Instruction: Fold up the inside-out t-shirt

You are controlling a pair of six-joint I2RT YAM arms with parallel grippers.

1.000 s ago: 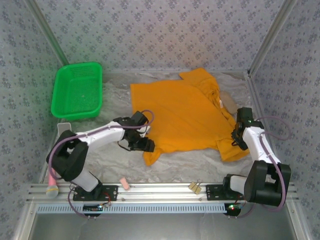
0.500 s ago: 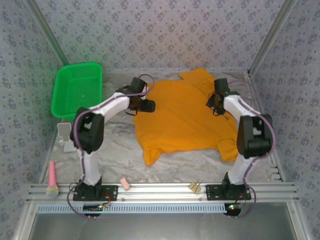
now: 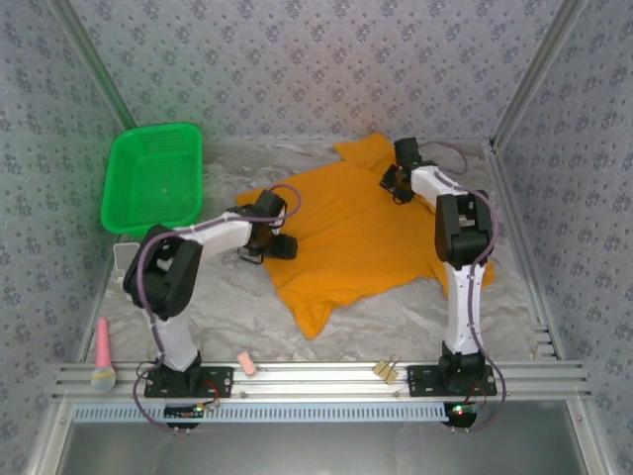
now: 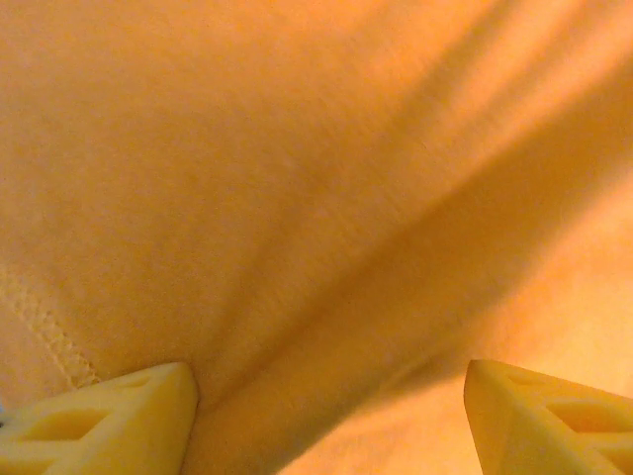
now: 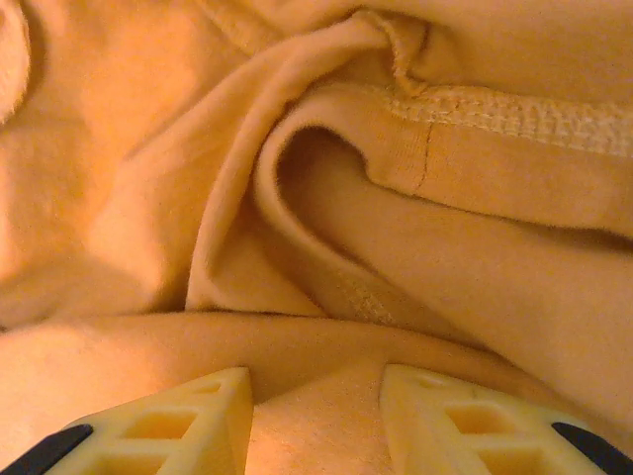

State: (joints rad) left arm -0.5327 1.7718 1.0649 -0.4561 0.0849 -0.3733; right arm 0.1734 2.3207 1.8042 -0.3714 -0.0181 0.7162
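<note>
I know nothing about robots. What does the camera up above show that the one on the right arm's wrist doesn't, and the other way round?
Overhead view: the whole scene. Both arms reach over the spread t-shirt, the left gripper at its left side and the right gripper near its far edge, with a green basket at the far left. Right wrist view: close detail, with a deep fold beside a stitched hem, and pale fingertips at the bottom. Shared: the orange t-shirt and the right gripper.
</note>
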